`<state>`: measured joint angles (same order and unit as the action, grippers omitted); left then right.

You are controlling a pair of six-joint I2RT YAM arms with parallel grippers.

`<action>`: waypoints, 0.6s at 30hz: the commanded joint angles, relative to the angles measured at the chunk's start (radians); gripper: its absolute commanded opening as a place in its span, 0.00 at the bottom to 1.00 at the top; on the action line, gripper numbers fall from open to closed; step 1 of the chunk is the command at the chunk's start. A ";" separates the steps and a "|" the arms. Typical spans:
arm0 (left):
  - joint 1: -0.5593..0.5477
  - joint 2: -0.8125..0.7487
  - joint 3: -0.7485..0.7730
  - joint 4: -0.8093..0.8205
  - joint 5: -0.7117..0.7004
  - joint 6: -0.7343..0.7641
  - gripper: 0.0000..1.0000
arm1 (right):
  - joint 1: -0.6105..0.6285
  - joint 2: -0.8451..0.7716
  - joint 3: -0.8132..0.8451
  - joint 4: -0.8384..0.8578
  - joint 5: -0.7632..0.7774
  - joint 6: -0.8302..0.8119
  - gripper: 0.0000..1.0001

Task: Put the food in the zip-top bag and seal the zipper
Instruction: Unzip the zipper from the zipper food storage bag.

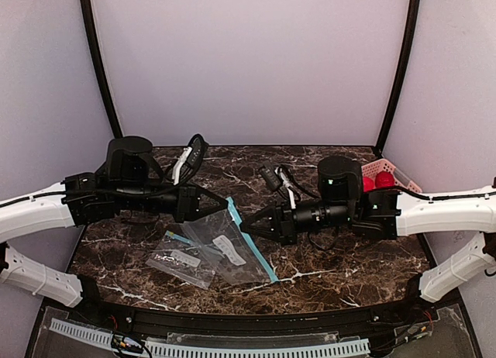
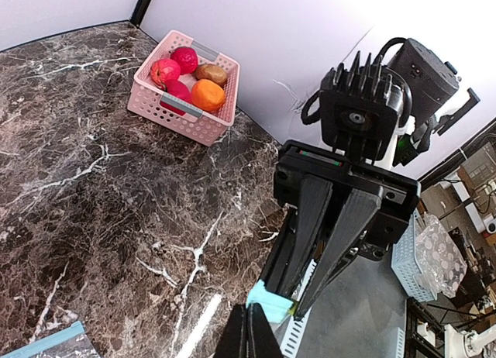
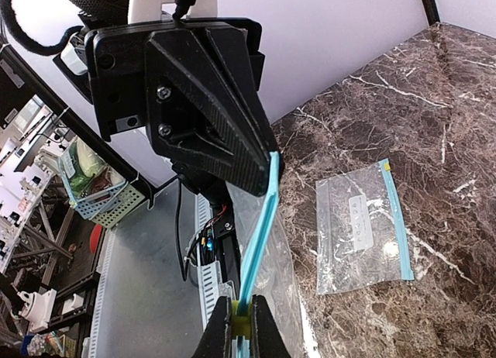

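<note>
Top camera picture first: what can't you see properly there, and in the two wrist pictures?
Top view: the right arm hides part of the pink basket; only red food shows.
Left wrist view: the zipper is just a teal bit at the right gripper's tips; the bottom edge cuts off the spare bag.
Right wrist view: the spare bag's label is too small to read.
</note>
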<state>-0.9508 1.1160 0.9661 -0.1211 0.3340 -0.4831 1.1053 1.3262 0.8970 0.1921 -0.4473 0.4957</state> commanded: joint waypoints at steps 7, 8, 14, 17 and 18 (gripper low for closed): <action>0.067 -0.035 0.007 -0.007 -0.016 -0.008 0.01 | 0.003 0.030 -0.023 -0.013 -0.016 0.012 0.00; 0.071 -0.036 0.007 -0.010 -0.015 -0.008 0.01 | 0.004 0.031 -0.023 -0.014 -0.016 0.014 0.00; 0.098 -0.035 0.014 -0.025 -0.002 0.000 0.01 | 0.004 0.039 -0.029 -0.021 -0.009 0.021 0.00; 0.108 -0.034 0.020 -0.038 0.000 0.008 0.01 | 0.003 0.039 -0.034 -0.025 -0.007 0.024 0.00; 0.110 -0.033 0.021 -0.040 0.000 0.009 0.01 | 0.004 0.039 -0.035 -0.026 -0.007 0.026 0.00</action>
<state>-0.8673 1.1118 0.9661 -0.1505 0.3603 -0.4831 1.1053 1.3552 0.8879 0.1940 -0.4362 0.5110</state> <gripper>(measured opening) 0.009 0.048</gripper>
